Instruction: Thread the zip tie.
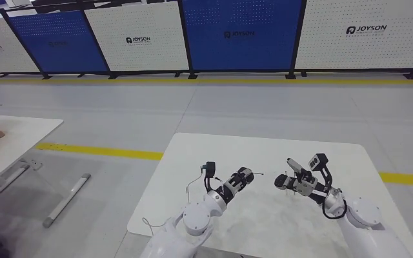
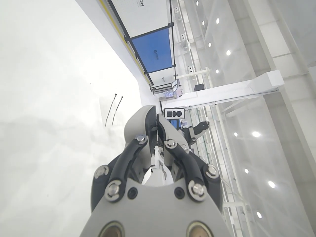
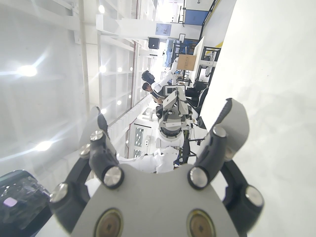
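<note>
Left claw: low over the middle of the worktop, pointing across at the other arm; in its wrist view the fingers were pressed together, with nothing seen between them.
Right claw: facing the left one across a short bare gap; its wrist view showed the fingers spread wide, holding nothing.
Zip ties: two, lying flat side by side on the worktop, under the right claw.
Top view: a thin dark line lay at the left claw's tip, too small to tell what it was.
Cross views: each wrist view showed the other arm's claw farther off.
Edges: both claws sat well in from the worktop's far edge and its side edges.
Room: bare white surface lay beyond the claws toward the far edge, and between the zip ties and the rounded corner.
</note>
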Available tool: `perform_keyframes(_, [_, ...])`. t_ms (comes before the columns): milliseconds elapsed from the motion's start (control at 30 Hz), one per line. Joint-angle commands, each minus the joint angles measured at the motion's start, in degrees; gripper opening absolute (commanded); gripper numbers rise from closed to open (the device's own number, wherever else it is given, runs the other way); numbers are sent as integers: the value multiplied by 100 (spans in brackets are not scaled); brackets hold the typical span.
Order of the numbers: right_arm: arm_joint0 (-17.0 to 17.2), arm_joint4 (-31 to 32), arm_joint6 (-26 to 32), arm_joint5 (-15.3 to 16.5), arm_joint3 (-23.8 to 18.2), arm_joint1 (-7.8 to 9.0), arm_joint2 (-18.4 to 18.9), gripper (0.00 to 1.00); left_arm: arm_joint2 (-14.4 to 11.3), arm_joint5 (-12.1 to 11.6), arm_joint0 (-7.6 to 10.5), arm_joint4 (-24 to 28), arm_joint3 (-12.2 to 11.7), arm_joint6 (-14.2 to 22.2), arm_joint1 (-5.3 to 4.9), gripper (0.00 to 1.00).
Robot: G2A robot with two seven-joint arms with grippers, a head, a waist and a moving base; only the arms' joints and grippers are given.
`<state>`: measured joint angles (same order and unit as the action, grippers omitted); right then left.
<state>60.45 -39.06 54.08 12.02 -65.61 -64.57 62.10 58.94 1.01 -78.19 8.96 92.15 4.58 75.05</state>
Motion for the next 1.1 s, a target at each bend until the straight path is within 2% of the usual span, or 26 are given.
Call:
perform_keyframes(0, [0, 0, 0, 1, 0, 0, 0, 100, 0, -1, 0, -1, 0, 0, 0, 0])
perform_keyframes(333, [0, 0, 0, 1, 0, 0, 0, 100, 22, -44, -4, -15, -10, -2, -4, 0])
perform_keyframes(467, [0, 0, 0, 1, 0, 0, 0, 100, 374, -307, -116, -24, 5, 167, -78, 0])
perform_keyframes(533, [0, 0, 0, 1, 0, 0, 0, 100, 605, -404, -190, 92, 64, 425, -127, 0])
perform_keyframes(567, [0, 0, 0, 1, 0, 0, 0, 100, 753, -500, -260, 184, 118, 663, -164, 0])
perform_keyframes(700, [0, 0, 0, 1, 0, 0, 0, 100, 1303, -719, -512, 479, 316, 1905, -321, 0])
perform_keyframes(833, [0, 0, 0, 1, 0, 0, 0, 100, 1684, -782, -699, 846, 548, 2875, -432, 0])
perform_keyframes(933, [0, 0, 0, 1, 0, 0, 0, 100, 1864, -763, -839, 962, 752, 3044, -477, 0])
perform_keyframes(1067, [0, 0, 0, 1, 0, 0, 0, 100, 1864, -763, -839, 962, 752, 3044, -477, 0])
